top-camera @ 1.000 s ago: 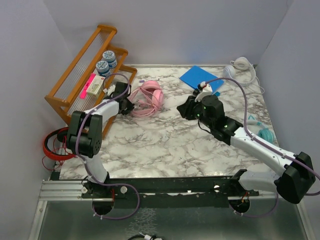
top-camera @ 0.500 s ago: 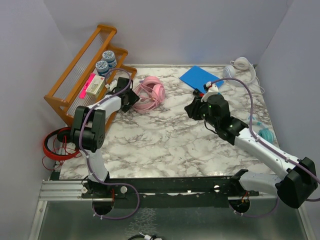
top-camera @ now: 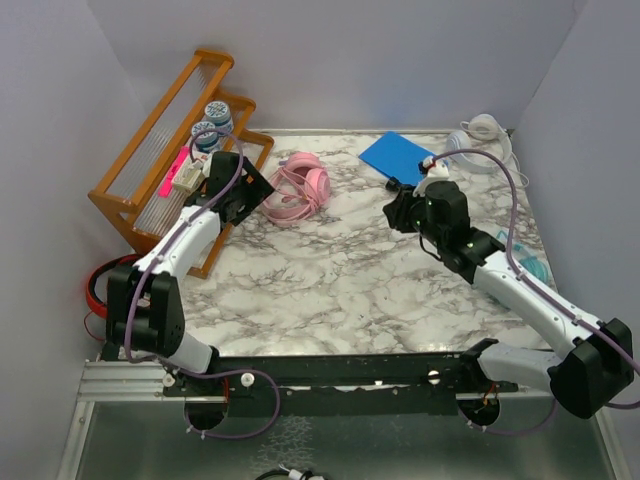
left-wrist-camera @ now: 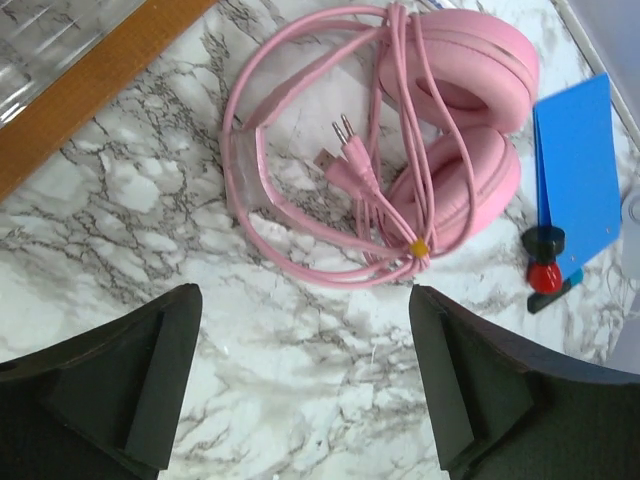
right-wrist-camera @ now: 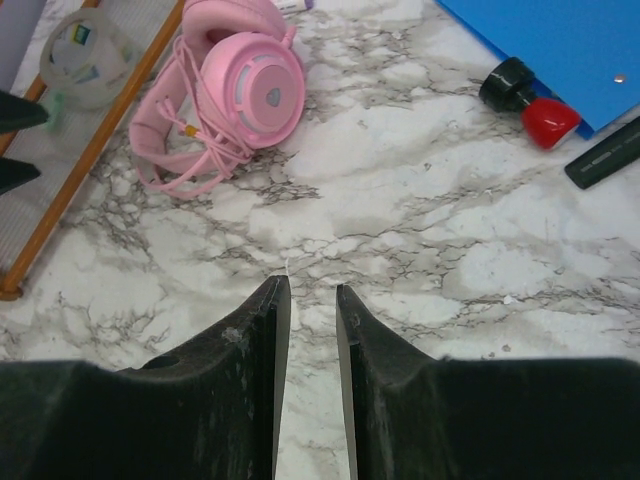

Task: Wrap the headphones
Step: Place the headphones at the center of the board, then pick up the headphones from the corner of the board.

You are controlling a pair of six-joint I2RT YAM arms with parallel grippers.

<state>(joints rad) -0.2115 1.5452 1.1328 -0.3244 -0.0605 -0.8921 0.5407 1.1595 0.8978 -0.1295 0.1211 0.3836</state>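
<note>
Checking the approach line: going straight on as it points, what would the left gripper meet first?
Probably the looped cable of the pink headphones, just ahead of the open left gripper, earcups behind it. Depth is unclear; the marble table might come first.

Pink headphones [top-camera: 303, 188], cord [left-wrist-camera: 236, 190] loosely coiled, lie far-left on the worktop [top-camera: 330, 290]; white pair [top-camera: 484, 128] at far-right corner, teal pair [top-camera: 530, 268] at right edge.
</note>
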